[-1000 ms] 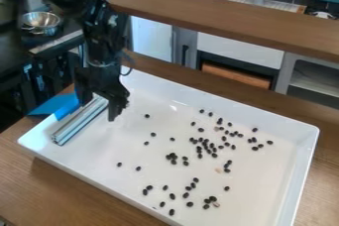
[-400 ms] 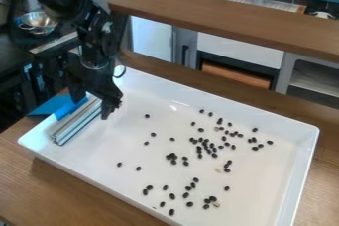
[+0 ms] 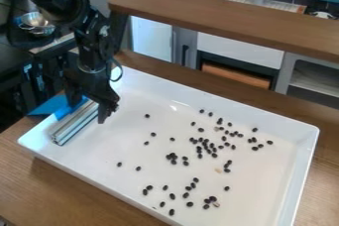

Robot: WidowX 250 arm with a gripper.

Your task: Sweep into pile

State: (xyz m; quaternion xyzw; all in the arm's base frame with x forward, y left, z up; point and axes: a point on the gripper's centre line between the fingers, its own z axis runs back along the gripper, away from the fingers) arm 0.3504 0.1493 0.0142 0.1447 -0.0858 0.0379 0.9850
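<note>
Beans [image 3: 173,156] are lying scattered across the middle, right and lower part of a white tray [image 3: 301,163], with no single pile forming. The gripper [image 3: 87,108] is hanging at the tray's upper left, beside a ribbed metal bar [image 3: 76,123] and a blue piece [image 3: 65,111]; whether it is clamping either cannot be told. Sweeping is probably just beginning: good strokes would be starting outside the stray beans, keeping a long edge low and level, and pushing slowly toward one spot, since round beans could be rolling past the ends. The tray is resting on a brown wooden counter [image 3: 39,185]; beyond it, a raised wooden ledge [image 3: 225,22] is crossing the upper right, and a metal bowl [image 3: 36,20] is sitting at upper left.
</note>
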